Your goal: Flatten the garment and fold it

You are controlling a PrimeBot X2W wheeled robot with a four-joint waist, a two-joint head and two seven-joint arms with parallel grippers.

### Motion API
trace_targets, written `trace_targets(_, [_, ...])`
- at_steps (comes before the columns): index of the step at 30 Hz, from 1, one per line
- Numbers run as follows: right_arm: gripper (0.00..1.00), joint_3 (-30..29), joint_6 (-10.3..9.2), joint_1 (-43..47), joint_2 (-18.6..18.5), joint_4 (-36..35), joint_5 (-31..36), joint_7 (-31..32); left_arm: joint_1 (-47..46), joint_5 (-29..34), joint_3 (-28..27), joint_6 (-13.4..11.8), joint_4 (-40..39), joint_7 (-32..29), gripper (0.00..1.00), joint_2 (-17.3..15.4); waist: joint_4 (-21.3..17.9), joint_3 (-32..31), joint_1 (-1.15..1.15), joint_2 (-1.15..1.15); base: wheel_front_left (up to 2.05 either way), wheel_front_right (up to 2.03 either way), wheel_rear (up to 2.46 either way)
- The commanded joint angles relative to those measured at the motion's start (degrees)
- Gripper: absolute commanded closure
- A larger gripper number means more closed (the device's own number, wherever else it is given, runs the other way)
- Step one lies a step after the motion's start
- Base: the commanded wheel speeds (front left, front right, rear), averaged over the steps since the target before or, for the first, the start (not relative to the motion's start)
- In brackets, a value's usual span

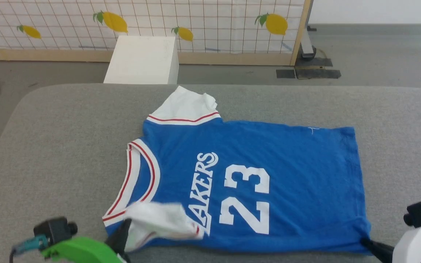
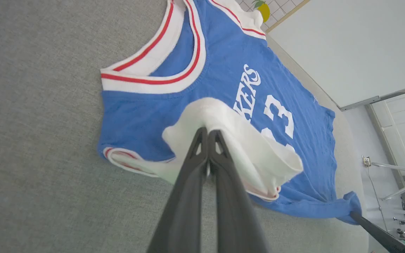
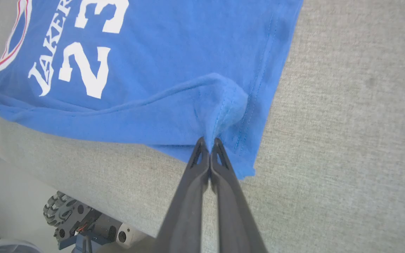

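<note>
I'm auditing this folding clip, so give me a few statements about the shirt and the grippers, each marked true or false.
1. The garment lies lettering up on the grey surface. True.
2. The left gripper is shut on the near white sleeve. True.
3. The right gripper is open above the garment. False: it is shut on a blue hem corner.
4. The far sleeve covers the number. False: it sticks out past the blue body, toward the white box.

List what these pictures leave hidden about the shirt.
- Left wrist view: the lettering's first letters, behind the white sleeve.
- Right wrist view: part of the collar, cut off by the top edge.
- Every view: the garment's underside, against the table.
</note>
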State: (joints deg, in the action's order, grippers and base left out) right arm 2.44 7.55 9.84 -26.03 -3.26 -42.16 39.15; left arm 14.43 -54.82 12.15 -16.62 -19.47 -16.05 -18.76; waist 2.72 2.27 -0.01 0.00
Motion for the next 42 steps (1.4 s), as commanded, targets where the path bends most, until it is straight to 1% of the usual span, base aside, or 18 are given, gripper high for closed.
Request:
trace_targets(1, [1.0,-0.5,-0.06,-1.7,0.5,-0.5,0.5,0.4,-3.0,1.1,0.2,0.6,0.5,0.5,1.0,-0.3,-0.6,1.4,0.01,0.0,0.0,0.0,0.0])
trace_targets(7, [1.0,-1.6,-0.06,-6.6,0.5,-1.4,2.7,2.8,-13.8,6.2,2.1,1.3,5.4,2.4,1.0,-0.1,-2.1,7.0,0.01,0.0,0.0,0.0,0.0])
trace_targets(12, [1.0,-0.8,-0.06,-10.8,0.1,-1.1,3.4,4.3,-21.2,9.6,3.8,2.2,11.1,4.9,1.0,1.2,-2.9,12.1,0.01,0.0,0.0,0.0,0.0])
trace_targets(18, [1.0,1.5,-0.06,-15.3,-0.4,1.2,4.4,4.9,-26.8,11.6,5.1,3.1,18.7,6.6,1.0,2.5,-3.3,16.4,0.01,0.0,0.0,0.0,0.0])
trace_targets(24, [1.0,5.4,-0.06,-17.9,-1.0,5.0,3.9,5.4,-30.2,12.3,5.7,4.1,24.9,8.3,1.0,3.5,-2.9,18.1,0.01,0.0,0.0,0.0,0.0])
trace_targets(25, [0.79,5.6,-0.06,-18.1,-1.0,5.4,3.7,5.3,-30.5,12.4,5.8,4.0,25.5,8.5,0.91,3.6,-2.8,18.1,0.01,0.0,0.0,0.0,0.0])
trace_targets(26, [0.0,5.6,-0.06,-18.4,-0.9,5.6,3.3,4.8,-30.9,12.5,5.7,4.0,26.0,8.9,0.47,3.8,-2.6,18.0,0.01,0.0,0.0,0.0,0.0])
trace_targets(27, [0.0,5.4,-0.06,-18.5,-0.7,5.7,3.0,4.1,-31.2,12.7,5.6,3.9,26.3,9.4,0.0,3.8,-2.4,17.8,0.01,0.0,0.0,0.0,0.0])
trace_targets(31, [0.0,4.0,-0.06,-18.0,-0.3,5.7,2.0,2.1,-31.4,13.9,5.0,2.8,25.8,10.2,0.0,2.6,-1.8,16.0,0.01,0.0,0.0,0.0,0.0])
trace_targets(34, [0.0,2.6,-0.06,-16.5,0.1,4.6,1.5,1.1,-29.5,15.2,4.3,0.1,22.8,9.1,0.0,0.7,-1.4,14.0,0.01,0.0,0.0,0.0,0.0])
trace_targets(36, [0.0,1.3,-0.06,-15.3,0.5,3.5,1.4,0.6,-27.3,16.8,4.1,-3.1,20.1,6.7,0.0,-1.2,-1.2,12.8,0.01,0.0,0.0,0.0,0.0])
trace_targets(38, [0.0,0.0,-0.06,-13.9,0.9,2.2,1.6,0.5,-24.8,18.0,4.7,-6.2,16.8,2.8,0.0,-3.1,-0.9,11.8,0.01,0.0,0.0,0.0,0.0])
trace_targets(39, [0.0,-0.8,-0.06,-13.2,1.3,1.5,1.6,0.6,-23.3,18.6,5.2,-7.9,14.9,-0.2,0.0,-4.4,-0.8,11.4,0.01,0.0,0.0,0.0,0.0])
trace_targets(42, [0.0,-2.7,-0.06,-11.8,2.3,-0.7,2.2,1.1,-20.4,19.2,6.6,-11.3,10.0,-7.6,0.0,-7.2,-0.6,10.9,0.01,0.0,0.0,0.0,0.0])
